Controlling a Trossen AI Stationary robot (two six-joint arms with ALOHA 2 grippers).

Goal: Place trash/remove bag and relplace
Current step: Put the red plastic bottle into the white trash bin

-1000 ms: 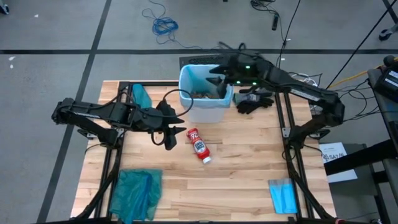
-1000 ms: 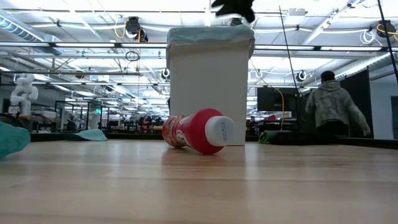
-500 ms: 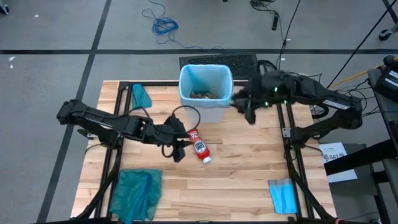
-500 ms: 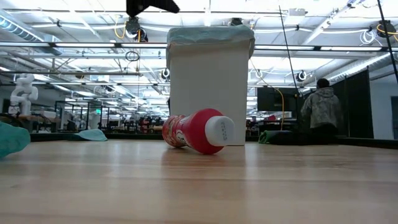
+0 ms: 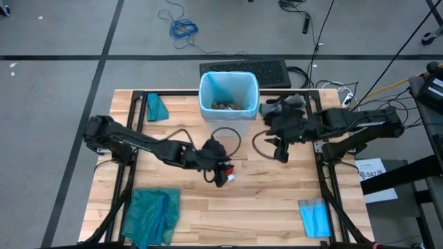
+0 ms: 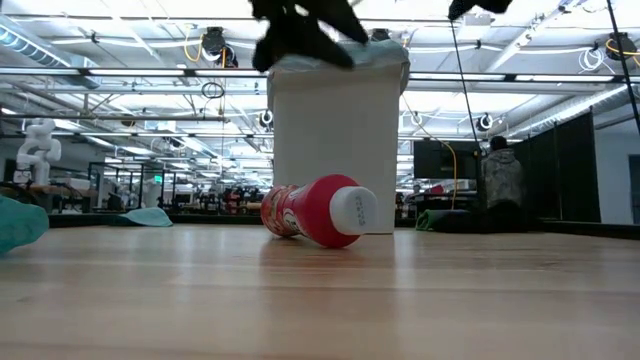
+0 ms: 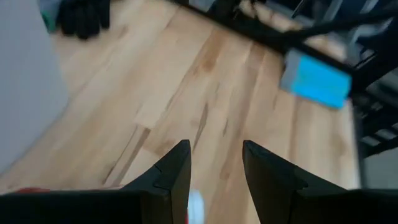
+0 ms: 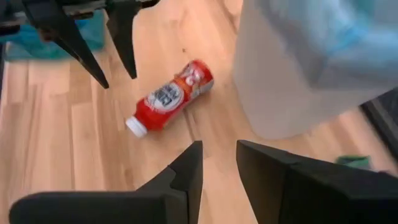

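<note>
The red-and-white bottle point(image 8: 168, 96) lies on its side on the table in front of the bin point(image 5: 228, 104), its white cap point(image 6: 353, 209) toward the near edge. My left gripper point(image 5: 220, 174) hangs open well above it, mostly hiding it in the high view; the cap point(image 7: 195, 205) shows between the fingers. My right gripper point(image 5: 279, 151) hovers open over the table to the right of the bin's front. The light-blue liner point(image 5: 210, 88) lines the bin, and brown paper scraps point(image 5: 224, 106) lie inside.
A teal-green bag point(image 5: 152, 213) lies at the near left corner, a small teal piece point(image 5: 156, 107) left of the bin, a folded blue sheet point(image 5: 315, 218) at the near right. Dark gloves point(image 5: 284, 105) sit right of the bin. A person stands in the room behind point(image 6: 500, 185).
My left gripper has moved right and toward the near edge, from the bin's front left to over the bottle. My right gripper has come out from over the bin, gone right, then toward the near edge and down. The bottle has not moved.
</note>
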